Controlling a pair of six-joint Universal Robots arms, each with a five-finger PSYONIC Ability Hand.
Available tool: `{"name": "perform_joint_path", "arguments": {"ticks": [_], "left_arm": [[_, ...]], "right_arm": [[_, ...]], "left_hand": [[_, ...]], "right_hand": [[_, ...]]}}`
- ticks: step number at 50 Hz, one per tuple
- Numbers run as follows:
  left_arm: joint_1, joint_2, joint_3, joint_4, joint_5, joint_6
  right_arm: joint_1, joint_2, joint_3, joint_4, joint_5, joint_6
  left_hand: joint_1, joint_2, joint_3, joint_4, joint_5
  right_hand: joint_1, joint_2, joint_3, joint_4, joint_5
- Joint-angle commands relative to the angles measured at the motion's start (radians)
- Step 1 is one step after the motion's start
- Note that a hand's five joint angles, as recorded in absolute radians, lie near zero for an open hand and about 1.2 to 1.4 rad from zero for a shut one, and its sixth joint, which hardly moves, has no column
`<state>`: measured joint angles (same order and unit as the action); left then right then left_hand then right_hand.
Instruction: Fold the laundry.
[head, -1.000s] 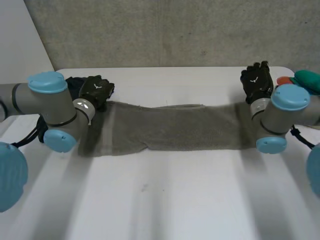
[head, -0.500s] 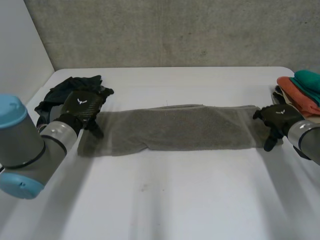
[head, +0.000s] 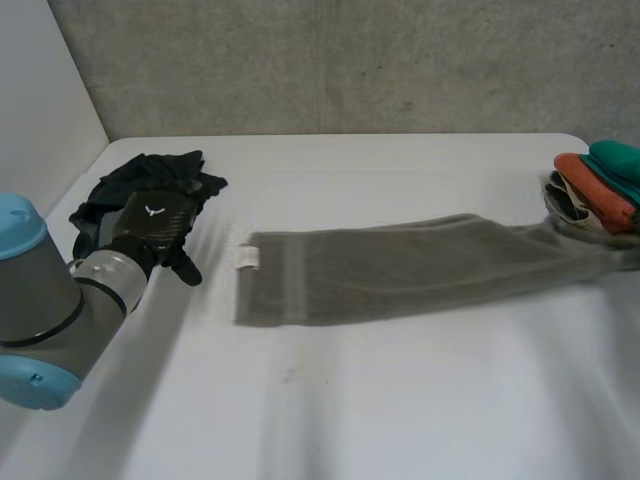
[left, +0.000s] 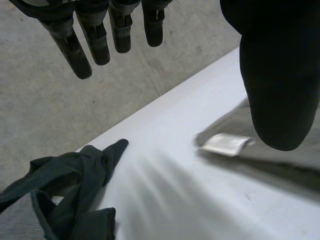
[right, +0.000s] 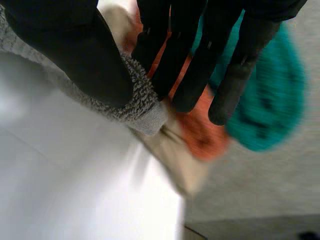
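A long grey towel (head: 400, 270) lies folded lengthwise across the white table (head: 380, 400), its right end running off past the table's right side. A white label (head: 246, 257) sits at its left end. My left hand (head: 155, 222) hovers left of that end, apart from it, fingers (left: 100, 30) straight and open; the label (left: 225, 144) lies below its thumb. My right hand (right: 65, 50) pinches the towel's right end (right: 135, 102) between thumb and fingers.
A crumpled dark garment (head: 150, 175) lies at the back left, just behind my left hand. A stack of folded cloths (head: 600, 185), teal over orange over beige, sits at the table's right edge, right by my right hand's fingers (right: 200, 60).
My left hand let go of the towel's left end and opened. My right hand shut on the right end and dragged the towel to the right, leaving the head view.
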<state>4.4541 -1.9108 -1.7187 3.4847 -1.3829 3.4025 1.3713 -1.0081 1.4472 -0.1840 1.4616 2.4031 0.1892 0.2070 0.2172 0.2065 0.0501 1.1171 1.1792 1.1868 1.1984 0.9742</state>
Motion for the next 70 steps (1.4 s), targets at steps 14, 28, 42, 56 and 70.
{"name": "perform_joint_path", "arguments": {"ticks": [14,28,42,56,70], "left_arm": [[0.013,0.098,-0.099,0.004,0.004,-0.055],[0.004,0.102,-0.113,0.004,0.007,-0.055],[-0.07,0.105,-0.096,0.005,0.007,-0.058],[-0.11,0.104,-0.101,0.008,-0.005,-0.052],[-0.11,0.161,-0.105,-0.007,-0.021,-0.061]], "right_arm": [[0.693,0.002,0.036,-0.408,-0.366,-0.191],[0.934,0.188,-0.14,-0.158,-0.051,-0.192],[0.678,-0.08,0.137,-0.069,-0.118,0.352],[0.558,-0.093,0.177,-0.251,0.114,0.11],[0.936,0.051,0.107,-0.304,-0.224,0.08]], "left_hand": [[-0.015,-0.032,-0.043,-0.032,-0.05],[-0.015,-0.032,-0.043,-0.032,-0.05],[-0.015,-0.032,-0.043,-0.032,-0.05],[-0.015,-0.032,-0.043,-0.032,-0.05],[-0.015,-0.032,-0.043,-0.032,-0.05]], "right_hand": [[0.279,0.217,0.209,0.198,0.248],[-0.943,-1.005,-1.012,-1.024,-0.974],[-0.943,-1.005,-1.012,-1.024,-0.974],[0.279,0.217,0.209,0.198,0.248],[0.279,0.217,0.209,0.198,0.248]]}}
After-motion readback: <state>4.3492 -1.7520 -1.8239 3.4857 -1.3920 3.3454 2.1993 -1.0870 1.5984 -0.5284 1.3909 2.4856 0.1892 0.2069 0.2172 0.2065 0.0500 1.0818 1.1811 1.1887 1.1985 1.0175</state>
